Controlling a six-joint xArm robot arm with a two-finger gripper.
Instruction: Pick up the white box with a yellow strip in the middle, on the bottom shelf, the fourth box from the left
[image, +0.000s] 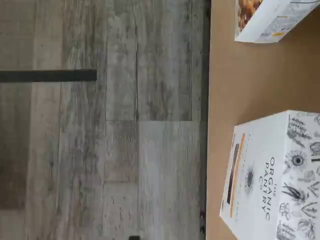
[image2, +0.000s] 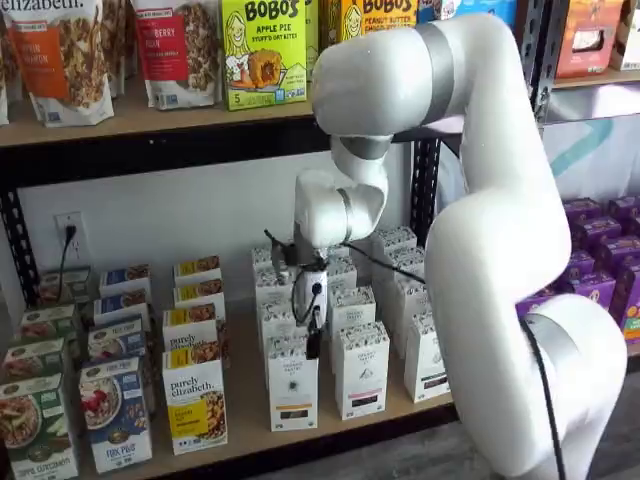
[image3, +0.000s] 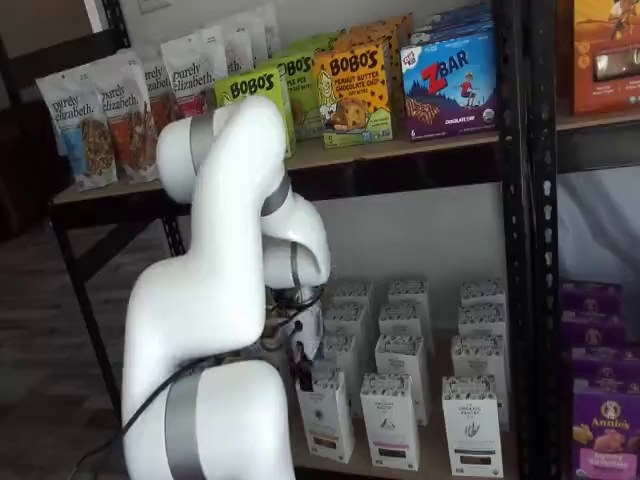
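**White carton waits at the shelf front, gripper above it**

Tan board fills one side of the wrist view: the bottom shelf (image: 225, 80), its dark front edge meeting grey wood-look flooring (image: 100, 150). On the board stands the white box (image: 272, 175), printed "The Organic Pantry Co", with black botanical drawings on its top and an orange-yellow strip beside a dark label on its face. A corner of a granola carton (image: 265, 20) lies near it, apart.

In a shelf view the white box (image2: 293, 385) stands at the front of its column on the bottom shelf (image2: 250, 435), between a purely elizabeth box (image2: 195, 400) and a like white carton (image2: 361, 370). The gripper (image2: 314, 338) hangs just above the box's top; its black fingers show side-on, and they appear spread wide with nothing held.

In the other shelf view the white arm (image3: 225, 300) leaves most of the gripper (image3: 303, 375) in view; the white box (image3: 327, 415) stands just beneath it.
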